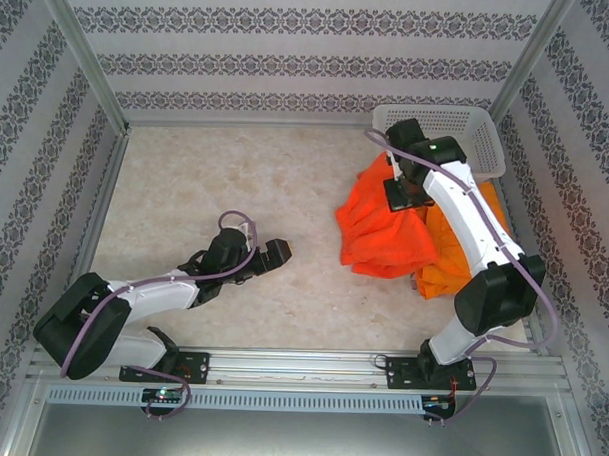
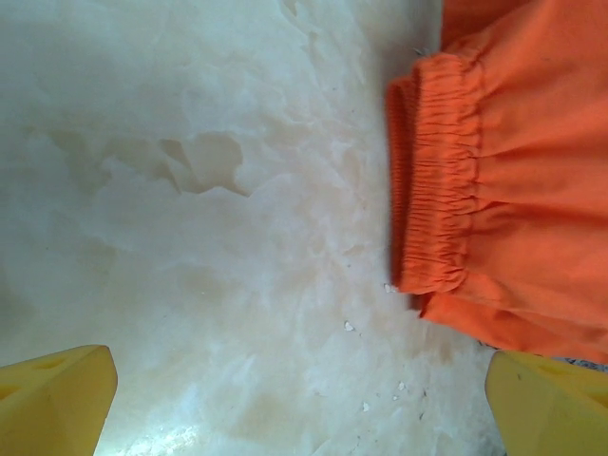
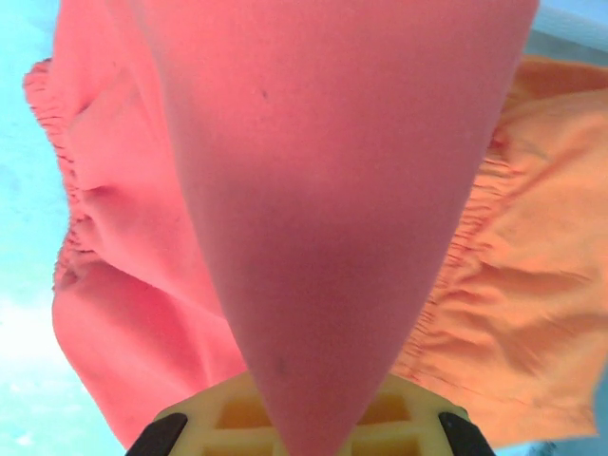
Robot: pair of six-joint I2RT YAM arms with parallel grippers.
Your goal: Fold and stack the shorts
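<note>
A heap of shorts lies right of centre on the table: a bright orange pair [image 1: 379, 236] and a paler orange pair [image 1: 452, 258] beside it. My right gripper [image 1: 406, 195] hangs over the heap's far end, shut on a fold of the shorts. In the right wrist view that fold [image 3: 332, 209] rises from the right gripper [image 3: 313, 423] as a taut pinkish cone that hides the fingertips, with red-orange cloth [image 3: 123, 285] to its left and pale orange cloth [image 3: 532, 285] to its right. My left gripper [image 1: 278, 250] rests low, left of the heap, open and holding nothing. In its wrist view the left gripper [image 2: 304, 418] faces an orange elastic waistband [image 2: 437, 180].
A white lattice basket [image 1: 458, 118] stands at the back right, just behind the heap. Patterned walls and metal posts close in the table. Bare marble-patterned tabletop [image 1: 236, 176] spreads across the left and middle.
</note>
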